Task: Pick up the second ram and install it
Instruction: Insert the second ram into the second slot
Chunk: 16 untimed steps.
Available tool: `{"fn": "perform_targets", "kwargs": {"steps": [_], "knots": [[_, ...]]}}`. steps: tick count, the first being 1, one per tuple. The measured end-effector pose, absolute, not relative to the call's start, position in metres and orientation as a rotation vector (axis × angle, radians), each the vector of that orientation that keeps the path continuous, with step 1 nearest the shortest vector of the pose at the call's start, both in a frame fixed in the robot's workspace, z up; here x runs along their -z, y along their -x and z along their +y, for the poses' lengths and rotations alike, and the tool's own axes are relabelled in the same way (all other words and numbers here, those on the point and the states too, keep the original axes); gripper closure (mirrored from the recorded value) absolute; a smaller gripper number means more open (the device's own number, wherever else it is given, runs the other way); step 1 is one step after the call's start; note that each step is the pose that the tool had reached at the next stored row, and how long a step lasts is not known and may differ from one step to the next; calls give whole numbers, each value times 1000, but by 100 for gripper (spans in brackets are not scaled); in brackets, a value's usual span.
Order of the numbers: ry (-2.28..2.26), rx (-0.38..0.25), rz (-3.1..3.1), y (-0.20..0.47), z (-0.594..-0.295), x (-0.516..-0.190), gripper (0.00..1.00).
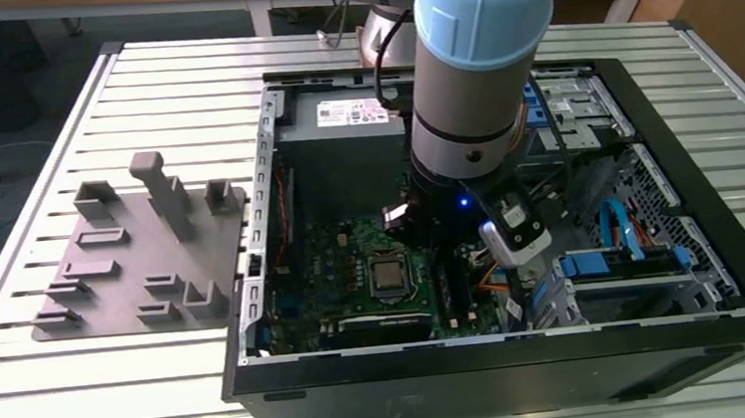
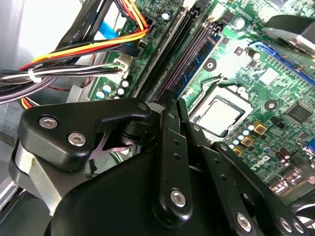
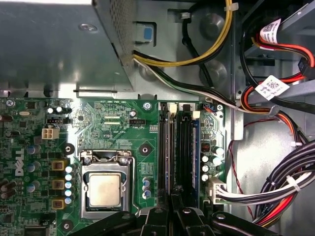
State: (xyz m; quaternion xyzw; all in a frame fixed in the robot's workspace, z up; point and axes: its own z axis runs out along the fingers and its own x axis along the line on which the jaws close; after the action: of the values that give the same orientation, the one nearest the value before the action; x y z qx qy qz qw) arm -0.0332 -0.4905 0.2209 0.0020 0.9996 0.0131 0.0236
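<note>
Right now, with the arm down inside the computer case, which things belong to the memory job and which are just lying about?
Part of the job:
- hand, poised over the memory slots
- blue-green memory stick, standing in a slot; first or second, I cannot tell

Just lying about:
- grey fixture plate beside the case
- processor
- cable bundle

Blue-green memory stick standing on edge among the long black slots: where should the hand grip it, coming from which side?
Probably its exposed long top edge, pinching the two flat faces from straight above. The blue-green memory stick sits edge-down with long black slots close alongside, leaving no side access.
</note>
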Motion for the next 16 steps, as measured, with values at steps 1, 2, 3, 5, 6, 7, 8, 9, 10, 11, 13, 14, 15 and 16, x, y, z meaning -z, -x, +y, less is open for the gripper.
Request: {"fn": "perform_targets", "kwargs": {"steps": [1, 2, 3, 5, 6, 7, 8, 9, 10, 11, 13, 14, 15, 16], "knots": [[-7, -40, 3094, 33, -490, -221, 89], [-7, -40, 3094, 32, -490, -221, 89], [-7, -39, 3094, 32, -490, -220, 89], [-7, -37, 3094, 31, -490, -220, 89], [-7, -31, 3094, 31, -490, -220, 89], [-6, -22, 3094, 31, -490, -220, 89], [-6, -18, 3094, 31, -490, -220, 89], [-6, -17, 3094, 31, -490, -220, 89], [-6, -17, 3094, 31, -490, -220, 89], [-6, -17, 3094, 31, -490, -220, 89], [-6, -17, 3094, 31, -490, -221, 89], [-6, -18, 3094, 31, -490, -221, 89], [-6, -18, 3094, 31, -490, -221, 89], [-6, -18, 3094, 31, -490, -221, 89]]}}
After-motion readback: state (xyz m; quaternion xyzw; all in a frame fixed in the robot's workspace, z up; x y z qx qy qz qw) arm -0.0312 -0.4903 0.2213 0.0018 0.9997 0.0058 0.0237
